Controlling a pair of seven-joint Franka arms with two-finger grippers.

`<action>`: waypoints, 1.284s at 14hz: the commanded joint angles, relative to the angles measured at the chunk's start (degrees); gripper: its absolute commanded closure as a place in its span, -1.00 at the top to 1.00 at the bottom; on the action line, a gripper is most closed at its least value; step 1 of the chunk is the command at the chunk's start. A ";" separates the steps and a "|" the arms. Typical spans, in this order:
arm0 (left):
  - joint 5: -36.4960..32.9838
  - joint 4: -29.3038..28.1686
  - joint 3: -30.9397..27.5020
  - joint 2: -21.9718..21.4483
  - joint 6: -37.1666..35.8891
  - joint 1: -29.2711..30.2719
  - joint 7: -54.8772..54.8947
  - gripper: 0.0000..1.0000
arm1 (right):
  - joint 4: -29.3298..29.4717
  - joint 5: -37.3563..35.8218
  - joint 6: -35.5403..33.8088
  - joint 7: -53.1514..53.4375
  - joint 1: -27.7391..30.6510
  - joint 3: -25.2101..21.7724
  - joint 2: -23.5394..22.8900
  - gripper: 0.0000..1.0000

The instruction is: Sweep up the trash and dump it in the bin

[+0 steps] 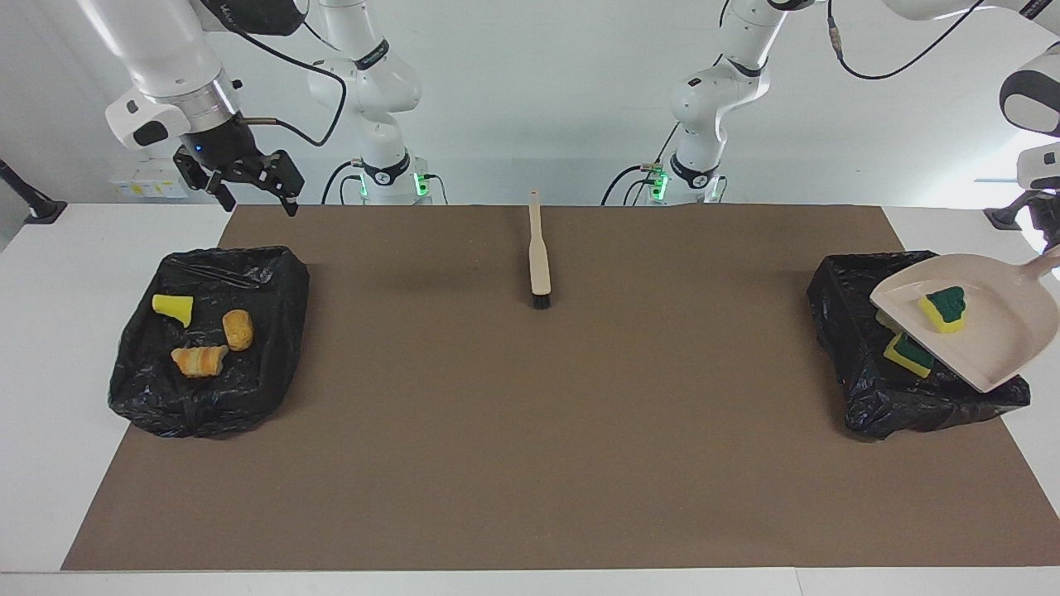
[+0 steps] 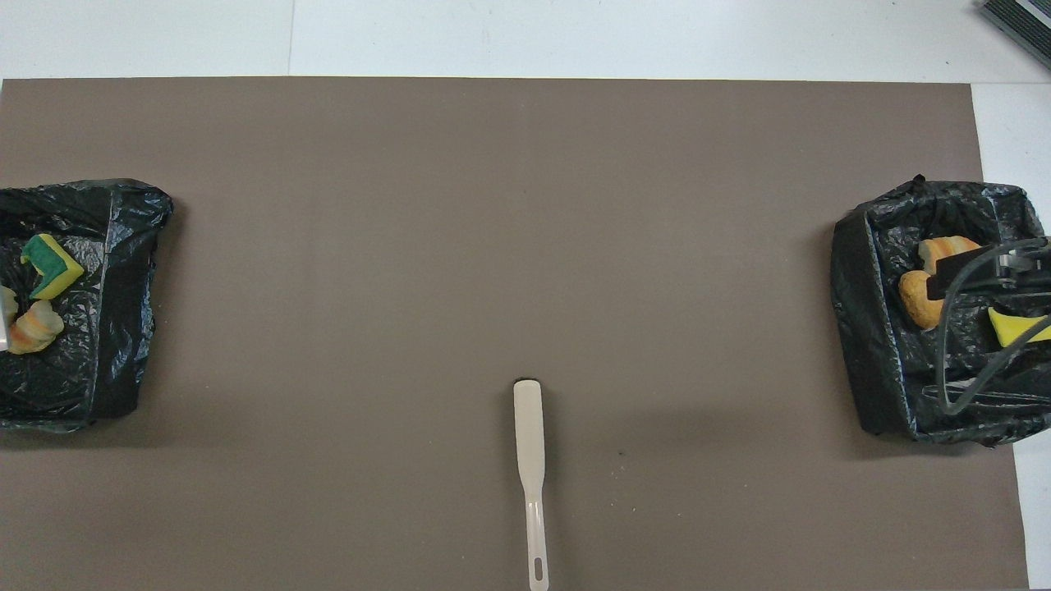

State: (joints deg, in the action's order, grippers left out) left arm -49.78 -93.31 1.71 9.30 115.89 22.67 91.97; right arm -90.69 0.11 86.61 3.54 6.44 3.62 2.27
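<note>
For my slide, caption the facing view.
Dustpan carrying a sponge hangs over one bin.

From my seat, the brush [image 1: 539, 258] lies mid-mat [image 1: 530, 463], close to the robots. One bin [image 1: 207, 389] sits toward the right arm's end from it, holding three scraps [image 1: 199, 360]. The other bin [image 1: 853, 364] sits toward the left arm's end, the dustpan [image 1: 985, 331] over it carrying a sponge piece [image 1: 942, 310].

dustpan [image 1: 985, 331] handle: cut by frame edge | left tool: unseen
</note>
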 commanded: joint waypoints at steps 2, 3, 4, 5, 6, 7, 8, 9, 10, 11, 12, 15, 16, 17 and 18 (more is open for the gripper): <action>-12.42 1.64 -0.39 0.10 -12.86 -10.16 -7.39 -1.00 | -1.33 0.68 0.40 0.15 0.33 0.16 1.15 1.00; -15.06 1.55 -0.39 -0.16 -14.97 -12.45 -10.90 -1.00 | -1.33 0.68 0.40 0.15 0.33 0.16 1.15 1.00; -17.96 1.29 -0.30 -0.42 -16.12 -13.43 -13.46 -1.00 | -1.33 0.68 0.40 0.15 0.33 0.16 1.15 1.00; -20.07 1.29 -0.39 -0.43 -16.83 -14.84 -14.18 -1.00 | -1.33 0.68 0.40 0.15 0.33 0.16 1.15 1.00; -22.44 1.02 -0.39 -0.60 -18.06 -15.89 -14.71 -1.00 | -1.33 0.76 0.40 0.15 0.33 0.16 1.15 1.00; -23.95 0.24 -0.39 -1.04 -21.55 -17.04 -17.50 -1.00 | -1.33 0.68 0.40 0.15 0.33 0.16 1.15 1.00; -25.09 -0.55 -0.30 -1.91 -24.54 -18.44 -21.70 -1.00 | -1.33 0.68 0.40 0.15 0.33 0.16 1.15 1.00; -25.71 -0.82 -0.30 -2.01 -25.53 -18.71 -23.14 -1.00 | -1.33 0.68 0.40 0.15 0.33 0.16 1.15 1.00; -25.72 -0.74 -0.21 -2.01 -25.63 -18.72 -23.15 -1.00 | -1.33 0.68 0.40 0.15 0.33 0.16 1.15 1.00; -25.46 -0.74 -0.13 -2.09 -25.98 -19.15 -23.15 -1.00 | -1.33 0.68 0.40 0.15 0.33 0.16 1.15 1.00; -24.67 0.05 -0.04 -1.92 -26.59 -19.33 -23.50 -1.00 | -1.33 0.68 0.40 0.15 0.33 0.16 1.15 1.00; -10.58 4.60 0.05 -2.01 -25.98 -18.98 -22.97 -1.00 | -1.33 0.77 0.40 0.15 0.33 0.16 1.15 1.00; -4.16 7.15 0.05 -2.01 -26.41 -18.98 -23.58 -1.00 | -1.33 0.68 0.40 0.15 0.33 0.16 1.15 1.00; 2.17 8.74 -0.21 -2.01 -26.51 -18.81 -23.76 -1.00 | -1.33 0.68 0.40 0.15 0.33 0.16 1.15 1.00; 7.45 9.63 -0.48 -2.09 -26.59 -18.81 -23.94 -1.00 | -1.33 0.68 0.40 0.15 0.33 0.16 1.15 1.00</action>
State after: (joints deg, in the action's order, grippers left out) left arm -51.01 -87.21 1.95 7.38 90.42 4.16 68.65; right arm -90.69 0.11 86.61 3.54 6.44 3.62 2.27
